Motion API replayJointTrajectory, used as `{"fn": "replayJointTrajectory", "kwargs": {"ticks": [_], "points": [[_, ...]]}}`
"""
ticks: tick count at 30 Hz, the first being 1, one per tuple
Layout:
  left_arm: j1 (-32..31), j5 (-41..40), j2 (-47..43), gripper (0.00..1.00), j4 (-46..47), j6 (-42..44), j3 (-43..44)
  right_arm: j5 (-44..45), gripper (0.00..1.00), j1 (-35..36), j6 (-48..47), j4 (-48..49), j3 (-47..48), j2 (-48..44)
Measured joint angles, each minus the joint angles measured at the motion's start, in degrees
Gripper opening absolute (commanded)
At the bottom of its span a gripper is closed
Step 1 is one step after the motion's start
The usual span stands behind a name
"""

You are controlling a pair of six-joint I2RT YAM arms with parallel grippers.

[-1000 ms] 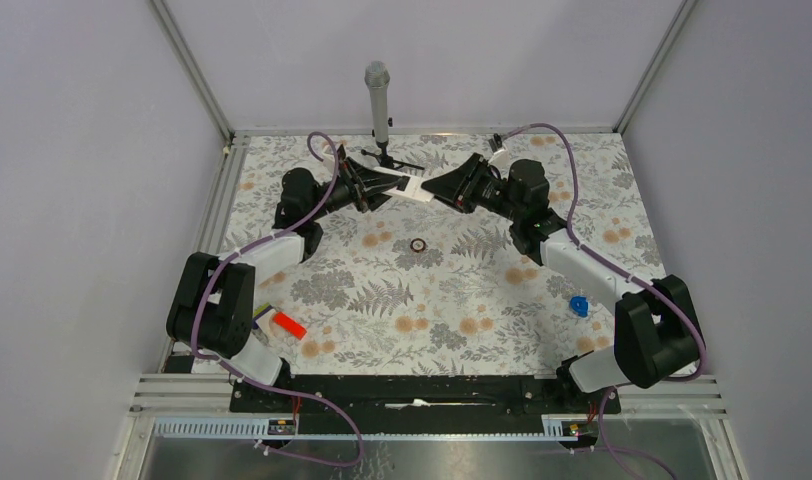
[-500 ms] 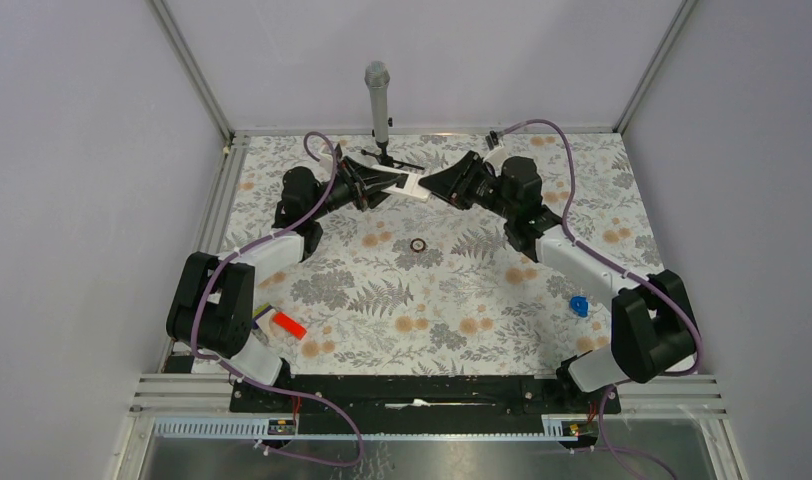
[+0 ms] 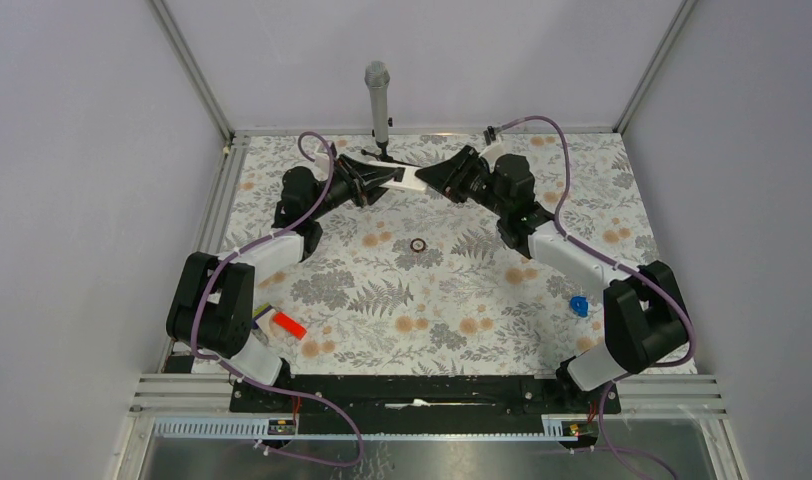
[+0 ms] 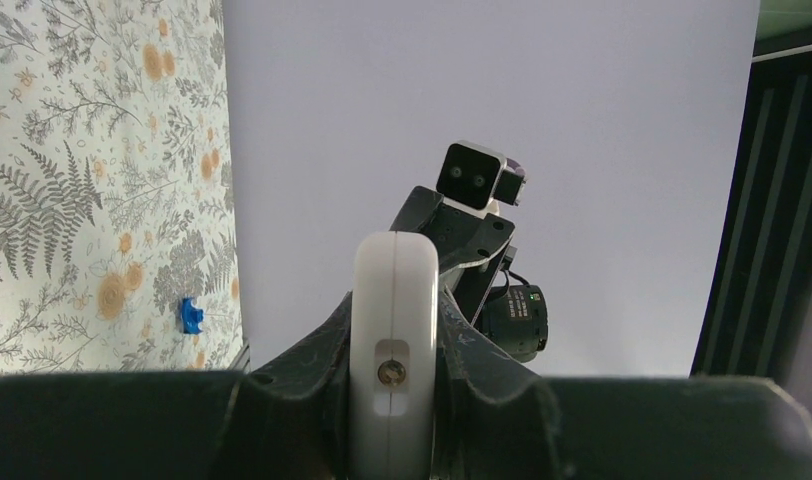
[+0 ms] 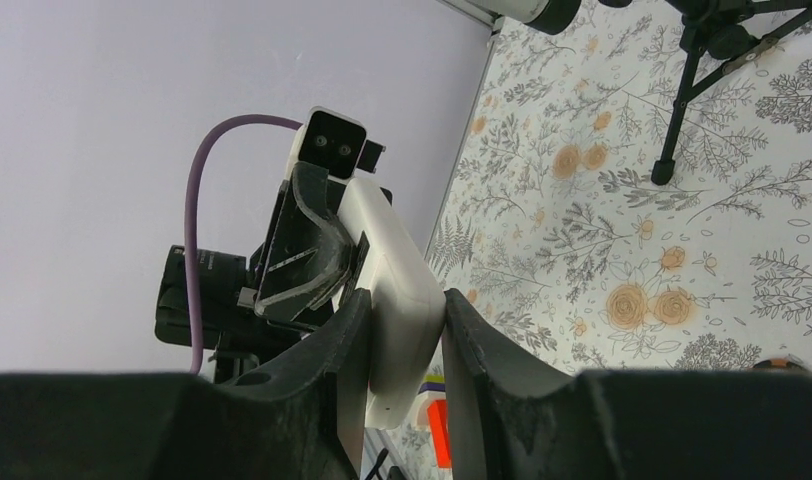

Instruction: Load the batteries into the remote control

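**Both sets of fingers grip the remote control up in the air**

My left fingers (image 4: pixel 307 372) are shut tight on one end of the remote control (image 3: pixel 409 180). My right fingers (image 5: pixel 317 360) are shut tight on the other end. The gap between each pair is only as wide as the remote control is thick, and both sides press on its white body.

From the top camera, I hold it at the far side of the bench (image 3: pixel 382 300), just in front of the microphone stand (image 3: pixel 378 100). My two arms reach in from each side and meet there. That view also shows a small dark ring (image 3: pixel 418 245) lying on the bench nearer to me, a blue thing (image 3: pixel 578 305) by my right arm, and a red and white block (image 3: pixel 287 325) by my left arm.

My left wrist camera shows what the top one cannot. It looks at the thin white end of the remote control, which has a small slot with a shiny dot (image 4: pixel 387 372) in it. Behind it are my right fingers.

My right wrist camera shows a flat white side of the remote control, with my left fingers clamped on its far end. I cannot tell from any view which way the front faces.
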Motion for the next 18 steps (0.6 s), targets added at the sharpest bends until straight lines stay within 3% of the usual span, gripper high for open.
{"fn": "replayJointTrajectory", "kwargs": {"ticks": [3,11,18], "points": [[0.0,-0.7,0.0,0.0,-0.1,0.1,0.0,0.5,0.39,0.1,-0.1,0.9,0.1,0.5],[-1.3,2.8,-3.0,0.0,-5.8,3.8,0.2,-2.1,0.98,0.7,-6.3,-3.1,0.5,-0.1],[0.9,9.1,-4.5,0.0,-14.4,15.1,6.0,-5.7,1.0,-1.4,-14.2,-8.4,-1.2,-7.8]]}}
